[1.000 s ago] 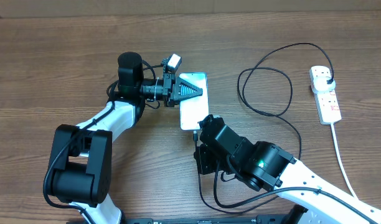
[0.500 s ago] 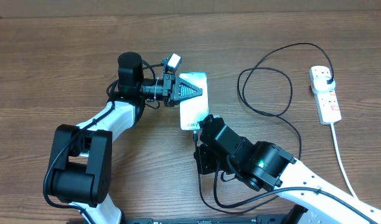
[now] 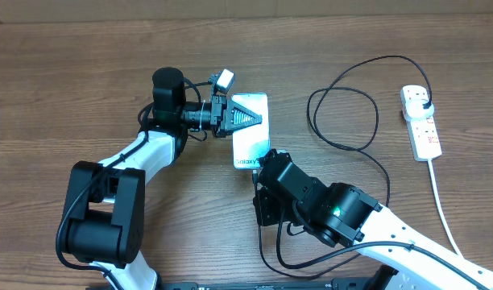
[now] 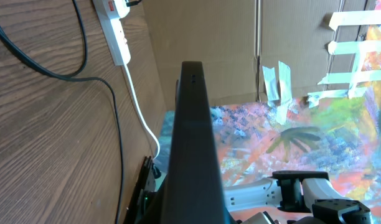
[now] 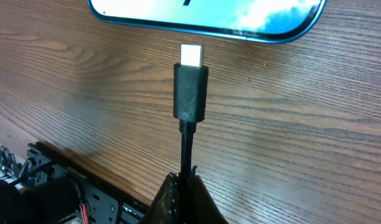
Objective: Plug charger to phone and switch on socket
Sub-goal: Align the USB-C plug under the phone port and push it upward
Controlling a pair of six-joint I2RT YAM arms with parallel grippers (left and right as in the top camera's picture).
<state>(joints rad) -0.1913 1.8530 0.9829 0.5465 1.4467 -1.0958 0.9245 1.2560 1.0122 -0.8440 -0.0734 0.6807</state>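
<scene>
Plugging in is the step in hand. The right tool (image 5: 184, 182), shut on the thin black charger cable (image 5: 186, 146), holds its silver connector tip (image 5: 191, 55) just short of the slim blue-screened phone (image 5: 203, 15), at its 6 o'clock edge, above the mid wooden table (image 3: 85, 72). The left tool (image 3: 250, 118), closed, holds the phone up. Next comes a straight, aligned push. The white power strip (image 3: 421, 121) at 2 o'clock follows.

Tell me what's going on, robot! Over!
Left claw shut, holding the phone. Right claw shut on the charger, tip lined up just short of the phone's edge. Nothing in between.
</scene>
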